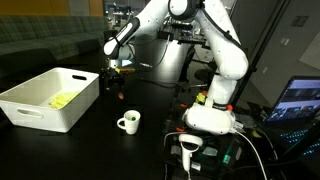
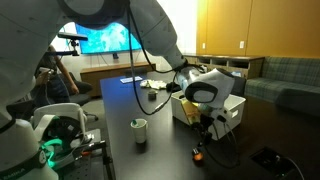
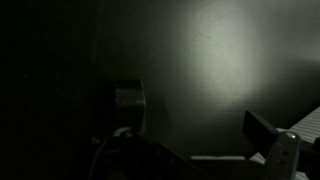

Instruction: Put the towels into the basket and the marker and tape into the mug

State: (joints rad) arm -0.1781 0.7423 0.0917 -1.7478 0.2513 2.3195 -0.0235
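Observation:
The white basket (image 1: 45,100) stands on the dark table with a yellow towel (image 1: 62,100) inside; it also shows in an exterior view (image 2: 232,112) and its rim in the wrist view (image 3: 295,150). A white mug (image 1: 128,122) stands upright in front of it; it also shows in an exterior view (image 2: 140,133). My gripper (image 1: 115,92) hangs low beside the basket's near corner (image 2: 205,135), fingers apart and empty (image 3: 190,150). A small orange object (image 2: 198,153) lies on the table just below it; I cannot tell what it is.
The robot base (image 1: 212,112) and cables sit at the table's edge. A lit screen (image 1: 300,100) stands beside it. A pale object (image 2: 150,95) lies farther back on the table. The scene is dim.

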